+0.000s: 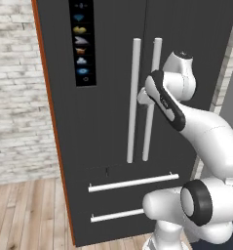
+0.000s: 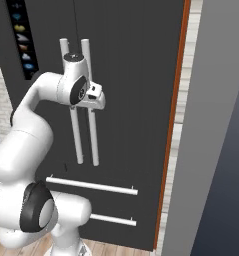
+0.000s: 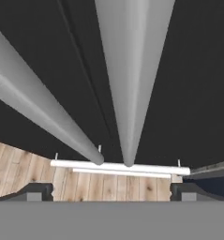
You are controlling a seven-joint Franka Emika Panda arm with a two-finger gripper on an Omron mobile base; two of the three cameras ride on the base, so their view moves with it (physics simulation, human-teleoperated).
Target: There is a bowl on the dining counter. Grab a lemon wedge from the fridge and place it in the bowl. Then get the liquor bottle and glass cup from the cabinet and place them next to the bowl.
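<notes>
The tall dark grey fridge [image 1: 113, 117] stands shut directly ahead of the hand [image 3: 111, 191], whose fingers are spread wide. The right-hand pale bar handle [image 3: 132, 79], running vertically, lies between them, probably not yet touched.

One fridge [image 1: 108, 88] is standing in view — a single tall dark grey unit. Two long pale vertical bar handles [image 1: 133, 97] are running side by side down its doors, and two horizontal drawer handles [image 1: 132, 182] are sitting below them, one above the other. One icon panel [image 1: 82, 41] is showing on the left door — eight small icons are stacked in it, as far as they can be counted. One robot arm [image 1: 205, 132] is reaching toward the handles.
</notes>
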